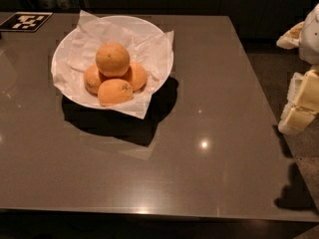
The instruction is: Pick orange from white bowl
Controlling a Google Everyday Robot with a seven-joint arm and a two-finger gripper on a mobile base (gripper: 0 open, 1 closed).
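Note:
The orange (112, 59) is the round, dimpled one lying on top of three other oranges in the white bowl (155, 36). The bowl is lined with crinkled white paper and stands on the far left part of the dark table (209, 148). Beneath the top orange lie a flatter oval orange (114, 92) in front, one on the left (91, 79) and one on the right (137, 76). My gripper (300, 106) hangs at the right edge of the view, past the table's right edge and far from the bowl, with nothing seen in it.
A black-and-white marker tag (25, 21) lies at the table's far left corner. Part of my white arm (311, 34) shows at the upper right. The table's right edge runs diagonally, with dark floor (299, 158) beyond it.

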